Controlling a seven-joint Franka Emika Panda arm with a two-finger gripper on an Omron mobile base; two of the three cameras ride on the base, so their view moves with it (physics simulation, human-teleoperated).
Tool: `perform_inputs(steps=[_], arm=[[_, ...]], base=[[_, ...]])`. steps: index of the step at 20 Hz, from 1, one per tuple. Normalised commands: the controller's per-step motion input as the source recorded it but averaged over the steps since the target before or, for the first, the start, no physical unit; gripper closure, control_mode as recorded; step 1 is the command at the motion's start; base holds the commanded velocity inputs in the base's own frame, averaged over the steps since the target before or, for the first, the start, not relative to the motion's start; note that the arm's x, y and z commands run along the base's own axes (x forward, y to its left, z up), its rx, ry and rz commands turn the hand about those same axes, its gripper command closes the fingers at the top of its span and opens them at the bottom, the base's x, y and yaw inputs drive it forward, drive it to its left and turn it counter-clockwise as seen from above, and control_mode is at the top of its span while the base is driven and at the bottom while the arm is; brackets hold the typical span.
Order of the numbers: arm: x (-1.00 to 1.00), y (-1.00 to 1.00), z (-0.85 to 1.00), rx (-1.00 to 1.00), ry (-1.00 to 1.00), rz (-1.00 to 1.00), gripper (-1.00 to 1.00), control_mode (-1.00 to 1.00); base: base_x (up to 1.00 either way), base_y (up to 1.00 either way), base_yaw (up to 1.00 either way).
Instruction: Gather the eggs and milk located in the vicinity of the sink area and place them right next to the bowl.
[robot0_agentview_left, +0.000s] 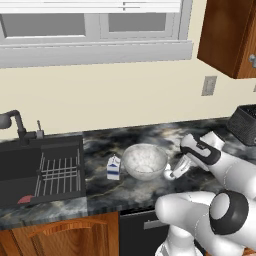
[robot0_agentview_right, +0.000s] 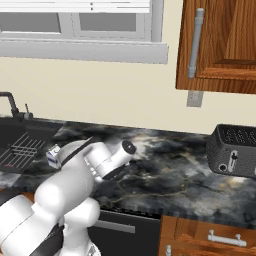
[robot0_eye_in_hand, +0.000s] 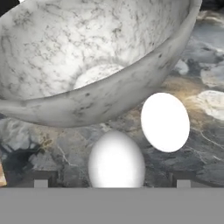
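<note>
Arm: white Franka, 1 unit, folded forward and low, wrist angled down just right of the bowl (robot0_agentview_left: 145, 161). Gripper (robot0_agentview_left: 170, 173): 2 fingers spread wide apart, nothing clamped between them.

On the counter (robot0_agentview_left: 125, 192), the bowl (robot0_agentview_left: 145, 161) stands right of the sink (robot0_agentview_left: 30, 170), with the milk (robot0_agentview_left: 113, 167) just beside the bowl on its left, between bowl and sink. A rack (robot0_agentview_left: 59, 174) lies in the sink, and the faucet (robot0_agentview_left: 15, 122) rises behind it. Two eggs (robot0_eye_in_hand: 165, 122) lie on the counter close beside the bowl, one (robot0_eye_in_hand: 116, 162) nearer the hand camera than the other.
</note>
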Motion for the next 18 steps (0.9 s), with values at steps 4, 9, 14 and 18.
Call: perform_inputs(steps=[4, 9, 14, 18], arm=[[-0.01, -0.18, 0.43, 0.00, 0.00, 0.00, -1.00, -1.00], [0.00, 0.00, 0.64, 0.00, 0.00, 0.00, -1.00, -1.00], [0.00, 0.07, 0.70, 0.00, 0.03, 0.00, -1.00, -1.00], [0.00, 0.27, 0.53, -0.05, 0.04, -0.07, -1.00, -1.00]], base=[[0.00, 0.00, 0.00], [0.00, 0.00, 0.00], [0.00, 0.00, 0.00], [0.00, 0.00, 0.00]])
